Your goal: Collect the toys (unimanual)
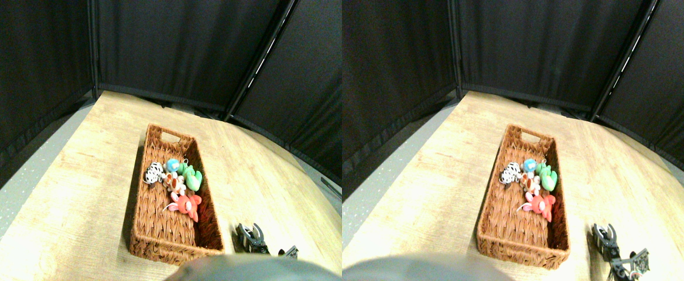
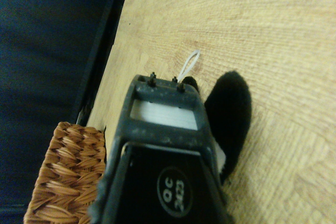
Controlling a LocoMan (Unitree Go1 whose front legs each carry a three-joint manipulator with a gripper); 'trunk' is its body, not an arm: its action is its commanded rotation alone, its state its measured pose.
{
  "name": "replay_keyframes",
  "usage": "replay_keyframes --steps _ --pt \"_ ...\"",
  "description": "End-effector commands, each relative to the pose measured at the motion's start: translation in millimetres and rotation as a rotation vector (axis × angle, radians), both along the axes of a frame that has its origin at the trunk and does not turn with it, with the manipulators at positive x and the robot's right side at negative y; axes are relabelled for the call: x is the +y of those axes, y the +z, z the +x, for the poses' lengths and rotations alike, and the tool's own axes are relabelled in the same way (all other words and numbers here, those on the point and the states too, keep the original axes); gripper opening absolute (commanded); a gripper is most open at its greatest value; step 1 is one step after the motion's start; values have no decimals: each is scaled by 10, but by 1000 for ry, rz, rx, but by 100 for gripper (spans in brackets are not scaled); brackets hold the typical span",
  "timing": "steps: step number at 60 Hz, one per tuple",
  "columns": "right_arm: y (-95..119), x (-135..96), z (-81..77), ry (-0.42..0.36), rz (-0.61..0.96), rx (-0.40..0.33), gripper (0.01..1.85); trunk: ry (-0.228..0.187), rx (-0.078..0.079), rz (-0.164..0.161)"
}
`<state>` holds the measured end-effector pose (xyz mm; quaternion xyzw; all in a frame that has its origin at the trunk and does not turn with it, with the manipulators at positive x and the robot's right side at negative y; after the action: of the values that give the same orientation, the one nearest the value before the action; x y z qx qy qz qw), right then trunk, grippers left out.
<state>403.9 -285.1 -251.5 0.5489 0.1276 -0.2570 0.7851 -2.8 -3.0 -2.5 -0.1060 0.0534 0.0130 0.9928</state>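
In the wicker basket on the wooden counter lie five toys, close together: a black-and-white spotted toy, a blue toy, a green toy, a brown toy and a red-pink toy. The right gripper is low over the counter just beside the basket's near right corner. In the wrist view a black plush toy with a white loop lies against the jaw; whether the gripper is clamped on it I cannot tell
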Motion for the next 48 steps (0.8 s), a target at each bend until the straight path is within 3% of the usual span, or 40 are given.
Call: replay_keyframes --steps 1,16,26,35,48 --pt "96 50 13 -19 7 -7 16 -4 6 -15" --pt "320 179 148 78 13 -115 13 5 -7 -20" --pt "526 318 302 135 51 -174 10 13 -24 -24" --pt "821 476 497 276 -14 -215 10 27 -41 -39" --pt "1082 634 674 320 -26 -261 10 58 -52 -74"
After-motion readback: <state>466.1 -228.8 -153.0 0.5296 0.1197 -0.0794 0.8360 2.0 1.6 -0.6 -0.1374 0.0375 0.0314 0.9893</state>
